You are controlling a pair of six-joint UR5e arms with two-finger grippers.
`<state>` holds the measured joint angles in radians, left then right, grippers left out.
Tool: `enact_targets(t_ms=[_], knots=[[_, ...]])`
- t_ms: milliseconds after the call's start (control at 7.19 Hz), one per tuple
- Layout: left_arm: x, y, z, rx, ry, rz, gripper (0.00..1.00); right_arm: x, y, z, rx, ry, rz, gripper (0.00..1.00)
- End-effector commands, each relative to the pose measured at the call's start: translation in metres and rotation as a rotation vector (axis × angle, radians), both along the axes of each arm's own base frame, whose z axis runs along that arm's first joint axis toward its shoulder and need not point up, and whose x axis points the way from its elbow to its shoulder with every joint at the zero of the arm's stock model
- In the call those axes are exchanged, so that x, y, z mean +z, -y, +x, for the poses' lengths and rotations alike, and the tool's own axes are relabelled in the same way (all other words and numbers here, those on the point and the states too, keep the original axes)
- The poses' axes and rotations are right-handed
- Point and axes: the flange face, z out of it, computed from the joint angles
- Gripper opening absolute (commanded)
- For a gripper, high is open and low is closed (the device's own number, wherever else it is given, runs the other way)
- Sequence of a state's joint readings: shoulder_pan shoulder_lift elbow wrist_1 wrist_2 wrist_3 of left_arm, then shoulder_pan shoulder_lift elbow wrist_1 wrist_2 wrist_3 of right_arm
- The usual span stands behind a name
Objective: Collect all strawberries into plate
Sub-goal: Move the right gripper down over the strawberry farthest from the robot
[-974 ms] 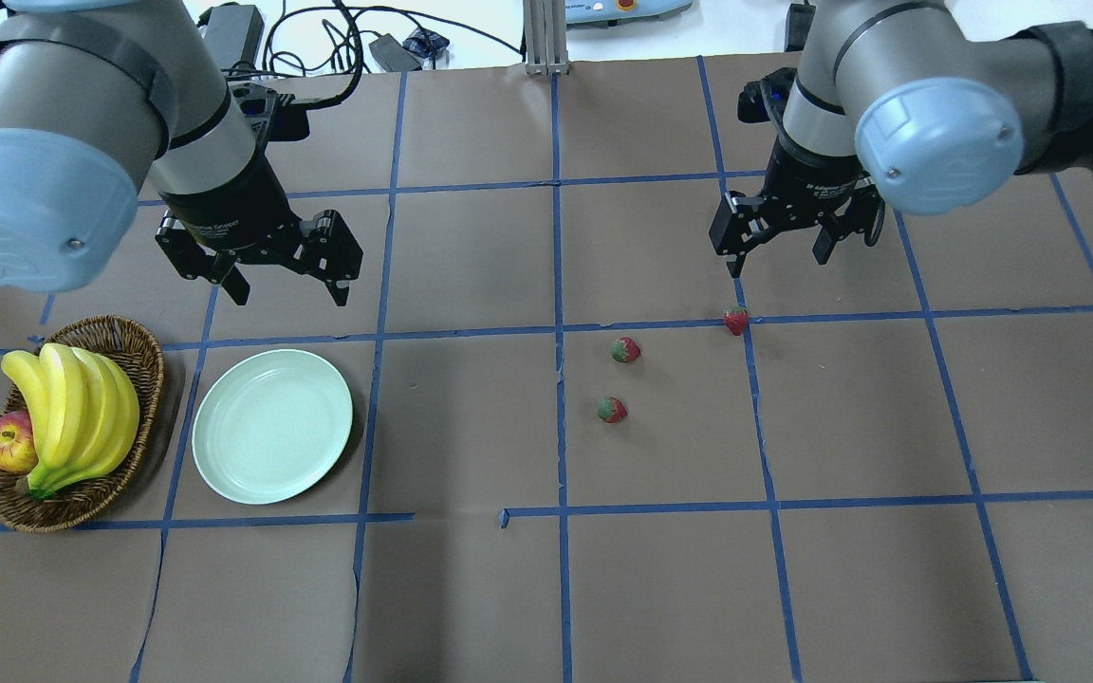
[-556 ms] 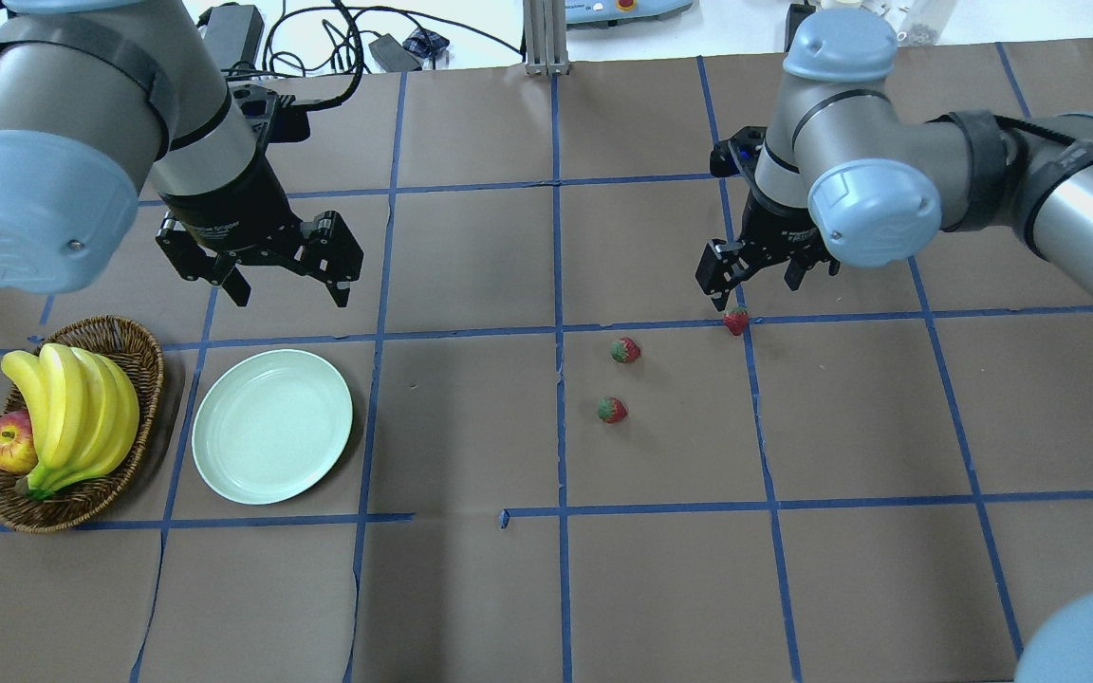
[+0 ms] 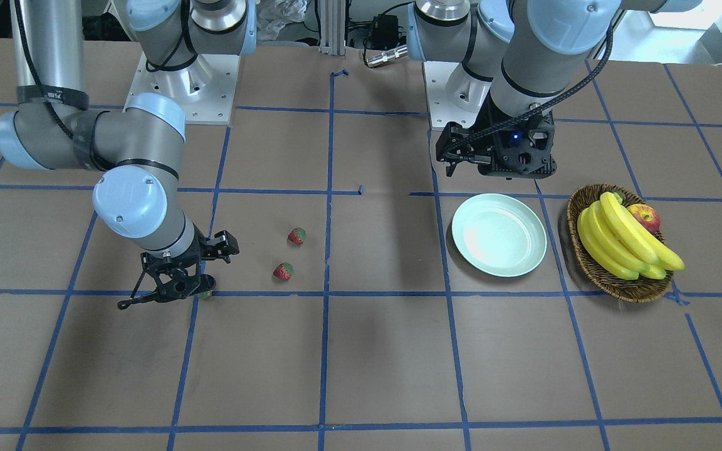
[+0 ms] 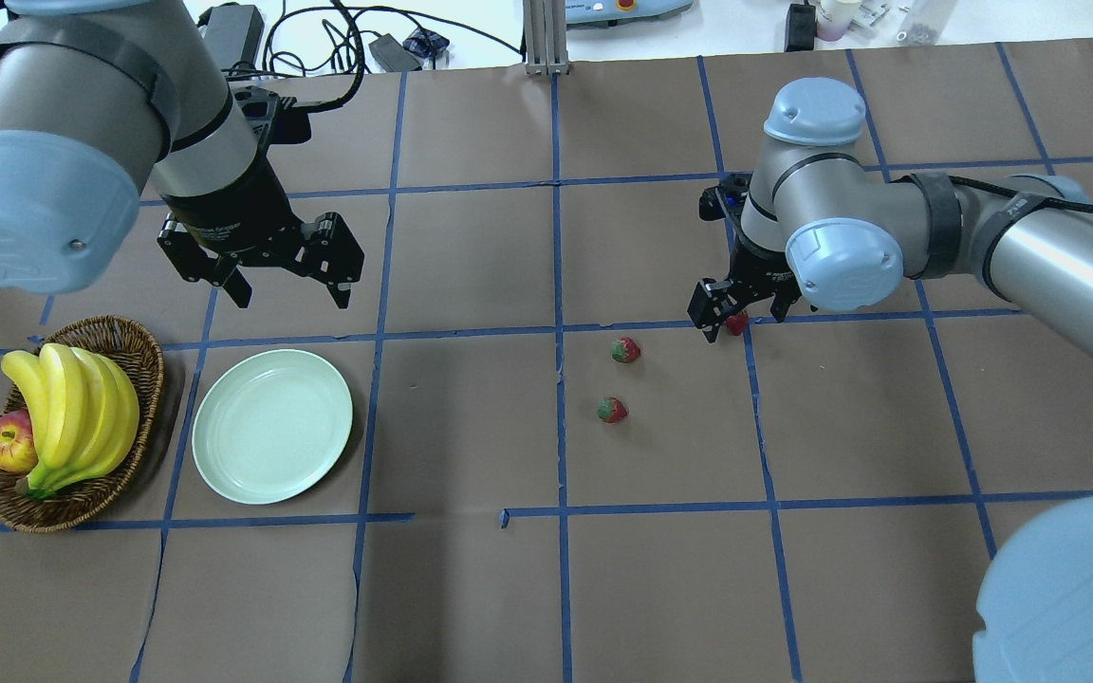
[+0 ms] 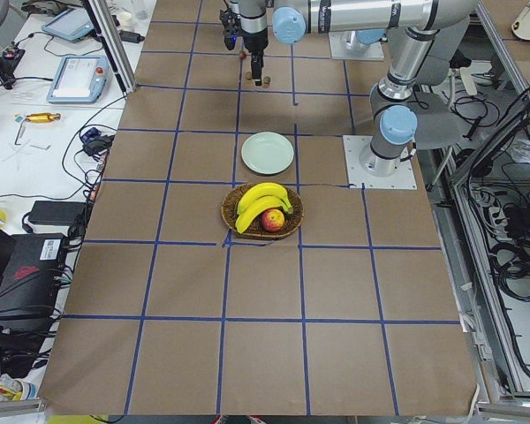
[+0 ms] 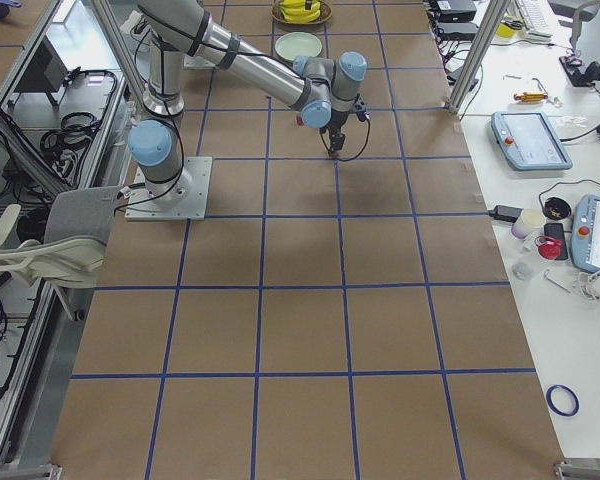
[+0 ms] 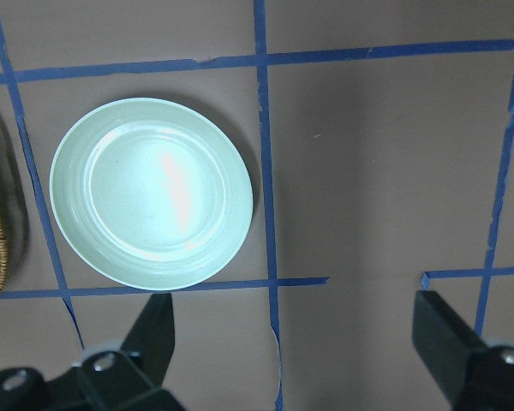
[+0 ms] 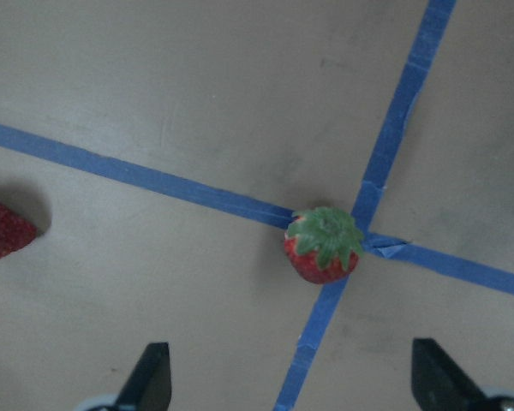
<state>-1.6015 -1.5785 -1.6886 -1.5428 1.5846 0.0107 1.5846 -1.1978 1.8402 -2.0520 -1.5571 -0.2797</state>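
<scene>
Right hand [image 4: 738, 315] has dropped over a strawberry [image 8: 323, 246]

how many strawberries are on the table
3 strawberries: one at a tape crossing below the right end effector, two others nearby. None on the plate.

Robotics lab, two robot arms [image 3: 138, 150] stood bolted to metal base plates [image 6: 195, 200], table [image 4: 471, 427] was papered brown and gridded with blue tape [image 4: 561, 427], teach pendants [image 6: 528, 140] lay on a side bench [image 6: 580, 330], cables [image 4: 319, 28] lay by aluminium framing [image 4: 546, 38].
</scene>
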Motion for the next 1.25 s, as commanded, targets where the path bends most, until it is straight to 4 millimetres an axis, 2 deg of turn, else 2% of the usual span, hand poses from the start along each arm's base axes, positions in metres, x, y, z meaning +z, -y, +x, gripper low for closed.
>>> enact_targets(t_ms=[0, 139, 834, 974, 1113], knots=[[0.000, 0.000, 0.000, 0.000, 0.002, 0.001, 1.00, -0.017, 0.005, 0.000, -0.001, 0.000, 0.001, 1.00], [0.000, 0.000, 0.000, 0.000, 0.000, 0.002, 1.00, -0.025, 0.008, 0.000, 0.001, -0.001, -0.005, 1.00], [-0.002, -0.001, 0.000, -0.002, 0.000, 0.010, 1.00, -0.032, 0.011, 0.000, 0.005, -0.005, -0.016, 0.94], [-0.006, -0.002, 0.001, -0.002, 0.005, 0.014, 1.00, -0.032, 0.011, 0.000, 0.006, -0.005, -0.016, 0.75], [-0.013, -0.005, 0.001, -0.002, 0.005, 0.030, 1.00, -0.031, 0.012, 0.000, 0.010, -0.004, -0.017, 0.64]])
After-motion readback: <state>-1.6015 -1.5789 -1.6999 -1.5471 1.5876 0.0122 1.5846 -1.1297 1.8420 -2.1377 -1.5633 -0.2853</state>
